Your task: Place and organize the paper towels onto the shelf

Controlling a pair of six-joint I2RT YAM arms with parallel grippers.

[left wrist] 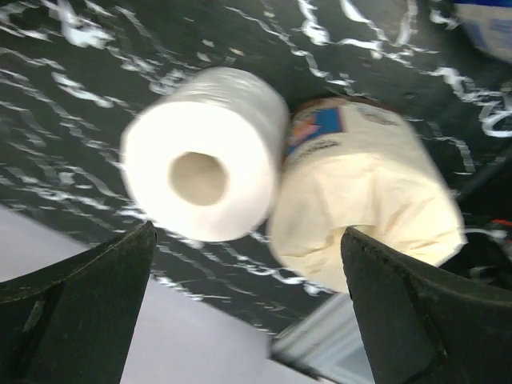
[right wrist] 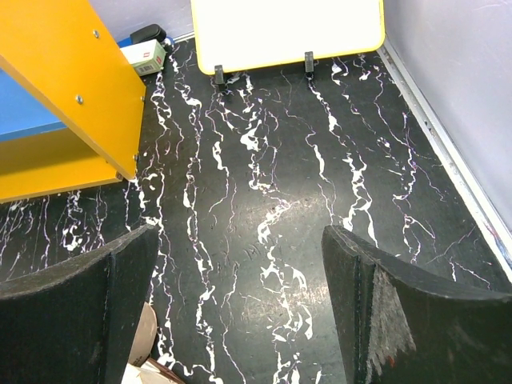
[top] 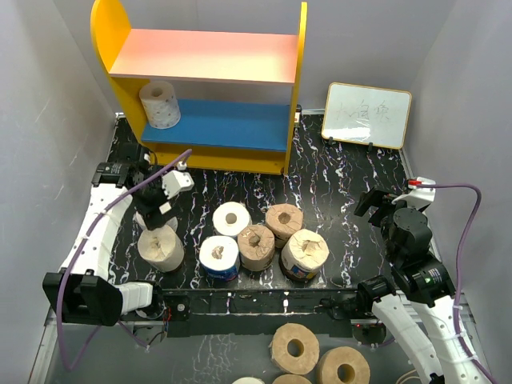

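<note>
Top view: one white roll stands on end, core up, at the far left of the shelf's blue lower board. A tan roll sits upright on the black marbled table just below the left gripper. Five more stand clustered to its right, a blue-wrapped roll among them. A whiteboard leans right of the shelf.

Left wrist: fingers spread wide, pinching nothing. Just past them a paler roll, core facing the camera, touches the tan roll, whose label shows here.

Right wrist: the right gripper is spread too, gripping nothing, over the tabletop. The shelf's yellow side is off to the left, whiteboard ahead.
</note>
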